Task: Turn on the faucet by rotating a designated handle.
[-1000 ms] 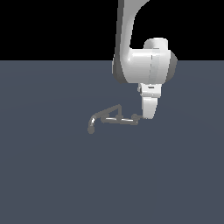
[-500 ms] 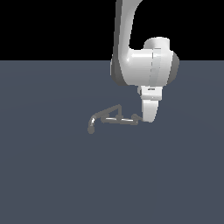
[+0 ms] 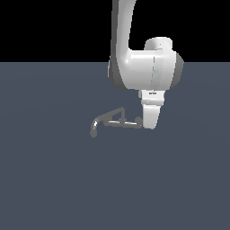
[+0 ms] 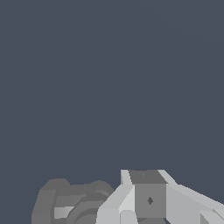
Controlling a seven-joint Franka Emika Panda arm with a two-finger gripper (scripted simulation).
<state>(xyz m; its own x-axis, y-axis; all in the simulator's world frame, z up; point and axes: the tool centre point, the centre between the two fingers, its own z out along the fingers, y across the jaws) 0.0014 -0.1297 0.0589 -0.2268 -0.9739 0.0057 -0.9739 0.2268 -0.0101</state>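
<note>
Nearest in the exterior view is the spout tip of the faucet (image 3: 112, 122), low on the tabletop (image 3: 54, 179). Its bar runs toward the exterior view's right, where the handle (image 3: 138, 121) projects. The pincer (image 3: 150, 122) stands right at that end, I judge in order to push the lever round. Whether it touches the handle, or how wide its jaws stand, I cannot tell.

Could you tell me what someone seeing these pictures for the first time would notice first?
The bulky white arm hanging from above, its gripper low at the right end of the faucet in the exterior view. The faucet is small and dull grey, alone on the flat slate floor, its round-tipped spout curving down on that view's left.
</note>
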